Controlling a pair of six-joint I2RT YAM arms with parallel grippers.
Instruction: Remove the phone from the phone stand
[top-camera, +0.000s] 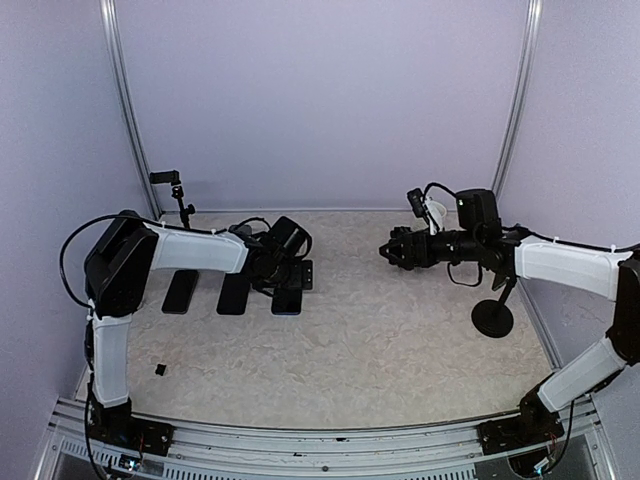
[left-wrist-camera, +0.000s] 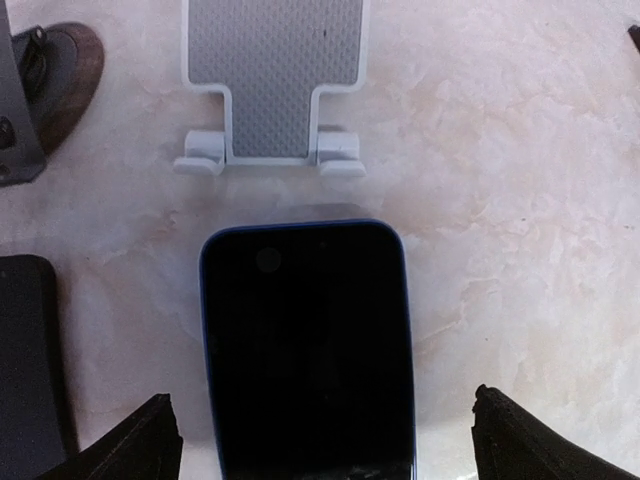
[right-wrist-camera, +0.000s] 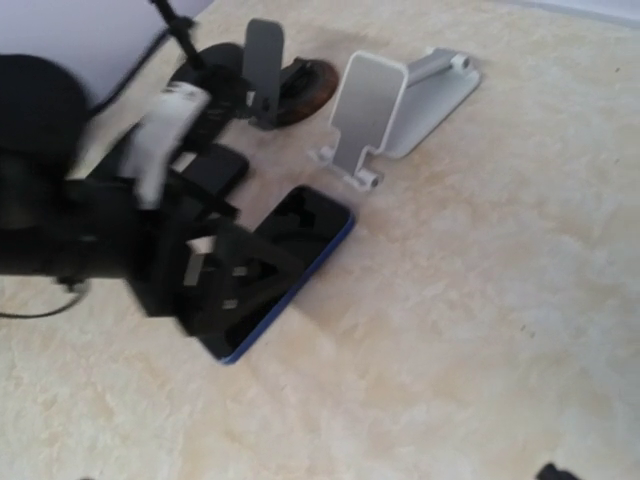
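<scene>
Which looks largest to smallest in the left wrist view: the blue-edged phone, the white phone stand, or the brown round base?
1. blue-edged phone: largest, though nearest the camera and cut off below.
2. white phone stand: cropped at the top.
3. brown round base: smallest, partly hidden at the corner.

The phone (left-wrist-camera: 307, 350) runs off the left wrist view's bottom edge.

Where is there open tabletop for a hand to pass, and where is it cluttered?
Free: the middle of the table, between the blue-edged phone and the round black base; also the near strip before the arm bases. Crowded: far left, where two more phones, the white stand and the left gripper cluster.
</scene>
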